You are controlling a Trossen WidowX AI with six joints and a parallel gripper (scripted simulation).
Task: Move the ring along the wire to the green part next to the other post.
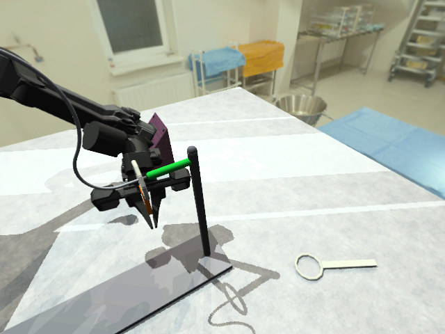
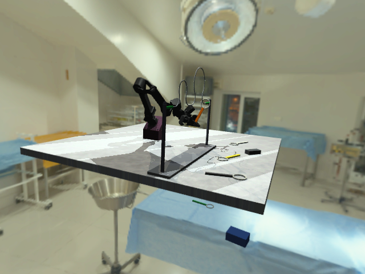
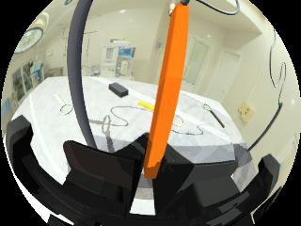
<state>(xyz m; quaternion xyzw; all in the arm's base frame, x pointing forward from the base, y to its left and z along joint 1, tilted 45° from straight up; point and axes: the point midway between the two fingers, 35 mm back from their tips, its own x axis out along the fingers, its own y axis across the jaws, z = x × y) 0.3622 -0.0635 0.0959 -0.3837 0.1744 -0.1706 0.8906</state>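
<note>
The ring [image 1: 135, 168] [image 2: 201, 103] is nearly edge-on in the top view. The wire passes through it at the inner end of the green part [image 1: 168, 168] by the far post [image 1: 199, 208] [image 2: 207, 127]. Whether it touches the wire cannot be told. Its orange handle [image 1: 147, 207] [image 2: 200, 113] [image 3: 168, 85] slopes down into my gripper [image 1: 154, 227] [image 3: 150, 137], which is shut on it below the wire. The thin grey wire [image 2: 200, 67] rises in two loops between the posts. The other green part [image 2: 169, 107] is beside the near post [image 2: 162, 138].
Both posts stand on a grey base plate [image 1: 90, 298] [image 2: 188, 159]. On the table lie a white-handled ring tool [image 1: 348, 264], a yellow-handled one [image 2: 233, 156], a black-handled one [image 2: 218, 174] and a black block [image 2: 252, 151]. The far post stands close beside my gripper in the wrist view [image 3: 75, 71].
</note>
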